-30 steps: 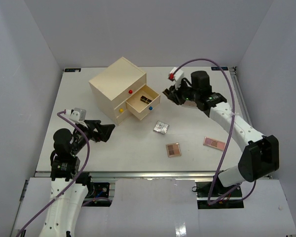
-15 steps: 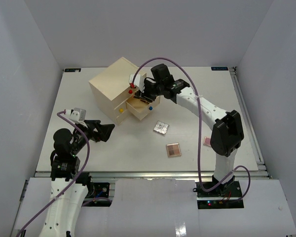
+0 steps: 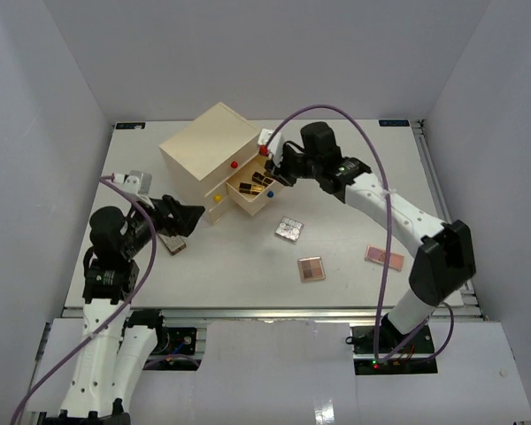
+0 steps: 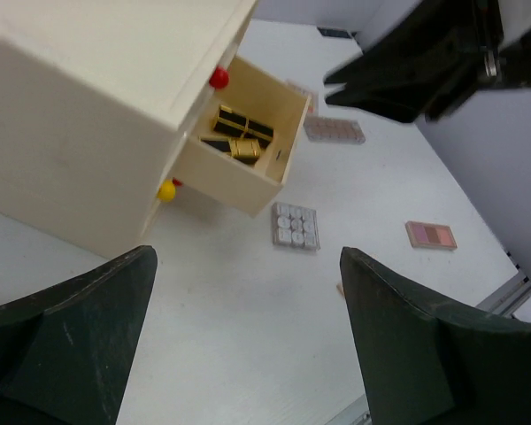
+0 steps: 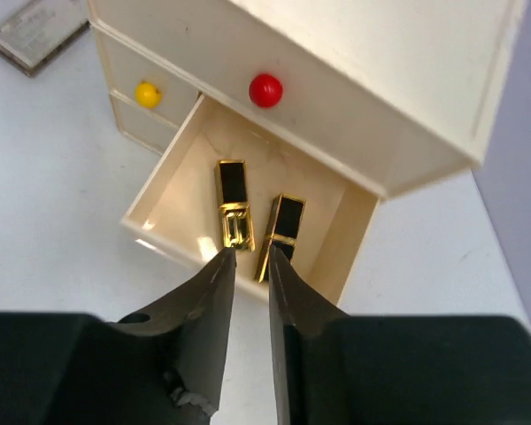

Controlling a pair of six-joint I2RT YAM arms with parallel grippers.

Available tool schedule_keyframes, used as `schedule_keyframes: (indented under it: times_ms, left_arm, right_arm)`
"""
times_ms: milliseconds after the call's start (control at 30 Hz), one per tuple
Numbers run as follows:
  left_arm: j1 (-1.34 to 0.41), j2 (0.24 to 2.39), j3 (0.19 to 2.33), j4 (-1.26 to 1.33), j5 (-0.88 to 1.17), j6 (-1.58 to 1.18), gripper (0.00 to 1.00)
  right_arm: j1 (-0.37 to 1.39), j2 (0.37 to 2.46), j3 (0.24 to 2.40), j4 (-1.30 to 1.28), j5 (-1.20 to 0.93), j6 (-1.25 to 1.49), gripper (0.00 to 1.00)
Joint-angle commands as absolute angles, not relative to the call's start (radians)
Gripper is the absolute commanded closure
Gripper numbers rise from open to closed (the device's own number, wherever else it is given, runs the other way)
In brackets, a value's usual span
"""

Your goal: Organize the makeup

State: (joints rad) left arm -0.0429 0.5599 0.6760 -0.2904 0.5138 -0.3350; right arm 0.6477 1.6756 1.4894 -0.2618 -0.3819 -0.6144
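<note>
Since the last look my left arm has shifted aside, baring a flat grey palette point(image 3: 173, 244) on the surface beneath the left claw point(image 3: 193, 221), which gapes wide and empty. Right of it stands the cream drawer chest point(image 3: 208, 150), one drawer point(image 3: 246, 204) pulled out with black-and-gold lipsticks point(image 5: 233, 205) lying inside. My right claw point(image 5: 248, 255) hovers above that drawer's front edge, fingers barely parted, holding nothing. Further right lie a silver grid palette point(image 3: 288, 228), a brown palette point(image 3: 311, 268) and a pink palette point(image 3: 384, 257).
</note>
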Motion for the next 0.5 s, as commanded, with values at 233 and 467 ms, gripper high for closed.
schedule_keyframes:
  times_ms: [233, 467]
  left_arm:
    - [-0.045, 1.148, 1.347, -0.334, 0.476, -0.234, 0.20]
    - [-0.049, 1.536, 1.645, -0.368, 0.385, -0.076, 0.20]
  right_arm:
    - [0.460, 1.420, 0.994, 0.259, -0.344, 0.101, 0.92]
    - [0.458, 1.480, 0.928, 0.280, -0.299, 0.321, 0.92]
